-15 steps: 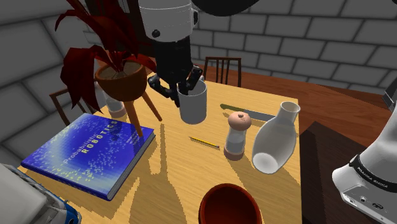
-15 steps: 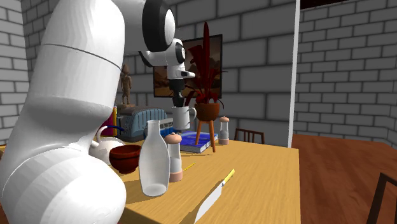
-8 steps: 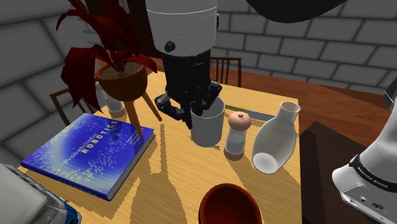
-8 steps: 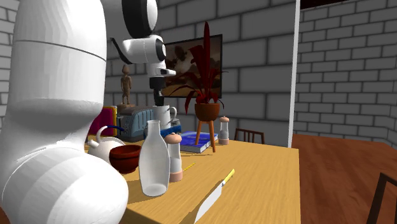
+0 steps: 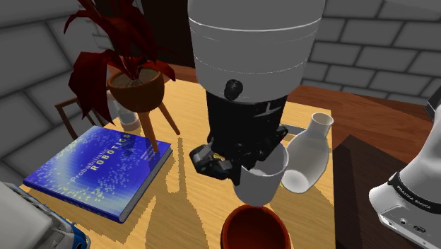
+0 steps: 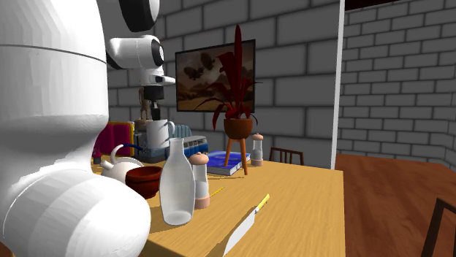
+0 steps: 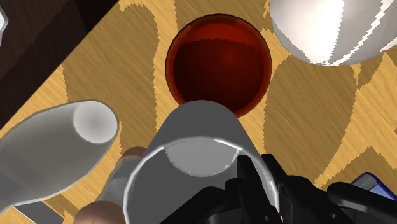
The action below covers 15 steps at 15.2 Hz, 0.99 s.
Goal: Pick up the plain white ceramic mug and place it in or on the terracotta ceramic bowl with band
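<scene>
We have the mug (image 5: pixel 263 180) clamped by its rim in the gripper (image 5: pixel 237 168), clear of the table (image 5: pixel 177 212). The mug is plain white and glossy, mouth up, with its handle showing in the second exterior view. The dark red bowl (image 7: pixel 218 67) sits below and just ahead of the gripper. Room is tight: a white vase (image 7: pixel 51 149) is just beside the mug, a white teapot (image 7: pixel 331 28) is beyond the bowl, and the table edge is near the bowl.
</scene>
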Available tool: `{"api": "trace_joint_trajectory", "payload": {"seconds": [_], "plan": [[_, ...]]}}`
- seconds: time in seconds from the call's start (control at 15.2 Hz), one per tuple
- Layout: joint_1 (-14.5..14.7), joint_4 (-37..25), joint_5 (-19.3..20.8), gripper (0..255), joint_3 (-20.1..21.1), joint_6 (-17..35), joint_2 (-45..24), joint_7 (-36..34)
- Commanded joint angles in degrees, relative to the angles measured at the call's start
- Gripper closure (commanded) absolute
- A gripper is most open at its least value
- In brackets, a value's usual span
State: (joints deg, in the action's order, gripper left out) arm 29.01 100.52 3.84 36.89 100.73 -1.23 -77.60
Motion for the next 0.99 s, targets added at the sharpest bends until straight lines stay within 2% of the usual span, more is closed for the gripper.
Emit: {"api": "trace_joint_trajectory", "payload": {"seconds": [0.0, 0.92], "plan": [[1.5, 0.9, -0.7, 255, 1.5, -0.1, 1.1, -2.9], [1.6, 10.4, 0.4, 255, 1.6, 10.4, -0.3, -4.1]]}}
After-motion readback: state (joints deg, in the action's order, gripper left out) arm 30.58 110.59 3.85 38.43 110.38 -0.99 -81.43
